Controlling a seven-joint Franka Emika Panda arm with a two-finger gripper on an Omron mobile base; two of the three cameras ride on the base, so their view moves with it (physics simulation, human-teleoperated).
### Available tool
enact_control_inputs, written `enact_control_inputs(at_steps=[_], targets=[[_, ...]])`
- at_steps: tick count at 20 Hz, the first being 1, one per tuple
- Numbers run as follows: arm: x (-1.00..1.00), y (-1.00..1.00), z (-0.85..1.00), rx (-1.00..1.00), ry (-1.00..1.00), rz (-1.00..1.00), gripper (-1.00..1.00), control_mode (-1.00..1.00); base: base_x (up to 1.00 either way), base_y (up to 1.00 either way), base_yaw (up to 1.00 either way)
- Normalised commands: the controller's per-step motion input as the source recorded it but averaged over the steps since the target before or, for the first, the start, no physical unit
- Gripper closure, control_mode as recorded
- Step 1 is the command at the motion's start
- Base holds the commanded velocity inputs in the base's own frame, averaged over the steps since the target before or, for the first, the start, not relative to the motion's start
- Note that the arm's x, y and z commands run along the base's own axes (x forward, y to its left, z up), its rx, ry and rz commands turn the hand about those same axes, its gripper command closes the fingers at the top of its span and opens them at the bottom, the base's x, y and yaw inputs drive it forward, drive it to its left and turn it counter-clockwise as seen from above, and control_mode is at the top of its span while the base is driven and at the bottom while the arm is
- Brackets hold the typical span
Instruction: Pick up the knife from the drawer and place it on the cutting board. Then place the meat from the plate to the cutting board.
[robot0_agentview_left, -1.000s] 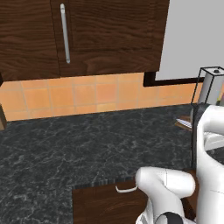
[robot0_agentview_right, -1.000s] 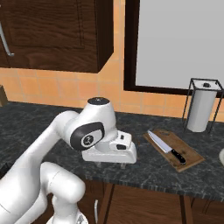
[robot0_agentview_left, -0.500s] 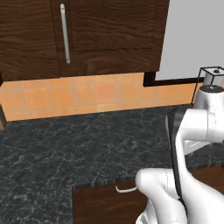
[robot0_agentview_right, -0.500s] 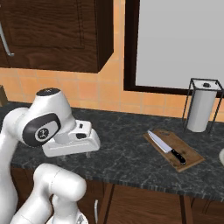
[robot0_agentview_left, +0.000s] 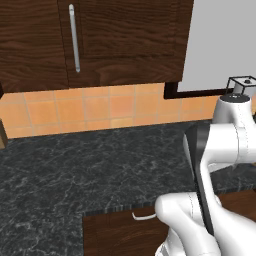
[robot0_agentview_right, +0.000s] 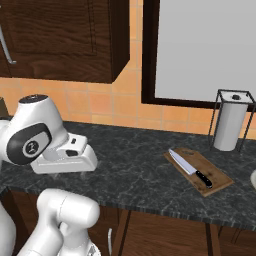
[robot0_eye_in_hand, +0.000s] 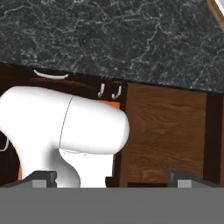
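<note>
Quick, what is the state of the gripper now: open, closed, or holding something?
Gripper: open, the two fingertips stand far apart at the bottom of the hand view, with nothing between them.

The knife (robot0_agentview_right: 190, 168) lies on the cutting board (robot0_agentview_right: 218, 178), which rests on the surface (robot0_agentview_right: 135, 175) toward its right end in the right base view. Just behind the board, a paper towel roll (robot0_agentview_right: 229, 127) stands upright in its holder, near the wall. Wall cabinets (robot0_agentview_right: 60, 40) hang above the left part of the surface, with a window (robot0_agentview_right: 210, 50) to their right. Below the surface's front edge a drawer stands open, to the right of a closed front with a curved handle (robot0_eye_in_hand: 50, 75).
</note>
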Motion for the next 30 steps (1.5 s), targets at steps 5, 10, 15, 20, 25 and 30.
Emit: enact_control_inputs(at_steps=[5,10,15,20,25,30], targets=[[-0.09,0.5,0.03,0.0,-0.06,-0.01,-1.0,-1.0,0.0,0.0,0.0],[0.05,0.18,0.0,0.0,0.0,0.0,-1.0,-1.0,0.0,0.0,0.0],[0.0,0.07,0.0,0.0,0.0,0.0,-1.0,-1.0,0.0,0.0,0.0],[-0.02,0.0,0.0,0.0,0.0,0.02,-1.0,-1.0,0.0,0.0,0.0],[-0.53,-0.04,0.0,0.01,-0.02,0.01,-1.0,-1.0,0.0,0.0,0.0],[-0.07,-0.32,0.02,0.11,-0.06,-0.05,-1.0,-1.0,0.0,0.0,0.0]])
